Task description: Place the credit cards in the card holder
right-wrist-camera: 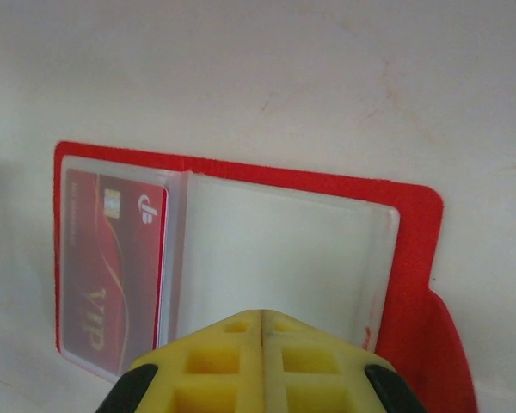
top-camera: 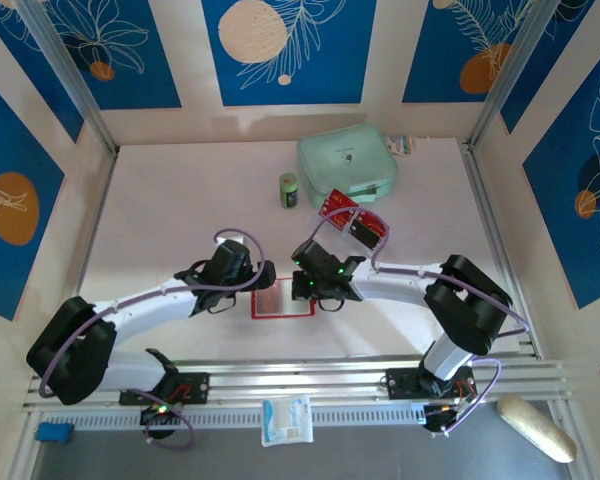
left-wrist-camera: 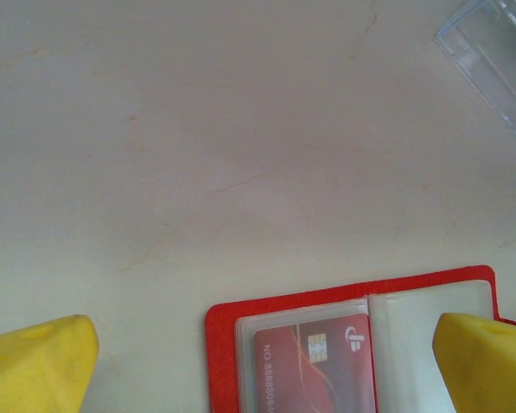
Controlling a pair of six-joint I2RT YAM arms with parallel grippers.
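Card holder (top-camera: 283,302) lies open and flat on the pale table (top-camera: 180,200), red cover down, clear pockets up, directly between the two grippers.

- Seen from the right wrist, the card holder (right-wrist-camera: 413,258) has two clear pockets side by side. The left one has a red card (right-wrist-camera: 112,267) with a chip and "VIP" lettering seated in it. The right pocket (right-wrist-camera: 284,249) looks empty.
- From the left wrist, the same red card (left-wrist-camera: 314,370) sits inside its sleeve in the card holder (left-wrist-camera: 224,344).
- Left gripper (top-camera: 260,278) is at the holder's left edge. In its own camera the left gripper (left-wrist-camera: 262,325) has its yellow fingers (left-wrist-camera: 34,366) wide apart, straddling the holder, with nothing between them but the holder below. Contact with the holder cannot be told.
- Right gripper (top-camera: 308,285) is at the holder's right edge. In its own camera the right gripper (right-wrist-camera: 262,320) has its yellow fingers (right-wrist-camera: 215,370) pressed together along a thin seam, tips over the near edge of the empty pocket. Whether they pinch the clear sheet cannot be told.
- Remaining credit cards (top-camera: 355,222), red and black, lie beyond the holder and to its right.
- Mint-green pouch (top-camera: 346,165) is farther beyond the holder, past those cards. A small green cylinder (top-camera: 289,190) stands just left of the pouch.
- Clear tray (left-wrist-camera: 499,52) has a corner showing beyond the holder's far right side in the left wrist view.
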